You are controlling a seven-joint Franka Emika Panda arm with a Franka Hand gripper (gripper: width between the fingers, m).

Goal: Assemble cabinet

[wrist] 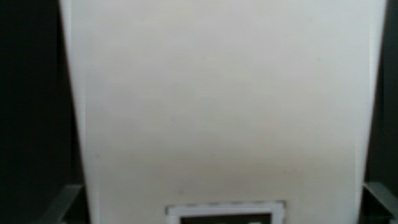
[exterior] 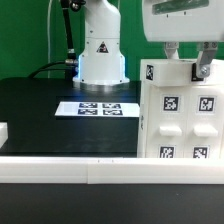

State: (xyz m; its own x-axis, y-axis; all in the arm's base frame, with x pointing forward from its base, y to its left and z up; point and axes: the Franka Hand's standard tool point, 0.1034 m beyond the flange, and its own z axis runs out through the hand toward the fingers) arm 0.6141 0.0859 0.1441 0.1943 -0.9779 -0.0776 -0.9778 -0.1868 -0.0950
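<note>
No writing was legible; the cabinet (exterior: 179, 112) carried only black-and-white square tags. It stood upright at the near right of the black table (exterior: 40, 115), the gripper (exterior: 185, 57) clamped on its top edge. The marker board (exterior: 98, 107) lay farther left, before the arm's base (exterior: 101, 50). A white rail (exterior: 60, 168) ran along the near edge. The wrist view was filled by the cabinet's plain white face (wrist: 222, 100).

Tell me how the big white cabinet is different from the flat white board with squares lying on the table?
The cabinet stands upright and is thick and boxy; the marker board lies flat and is thin. In the exterior view the cabinet looks much bigger than the marker board. The gripper is at the top of the cabinet, while nothing touches the marker board. The cabinet sits near the front rail; the marker board lies farther back by the robot base. Both are white with black-and-white square tags.
</note>
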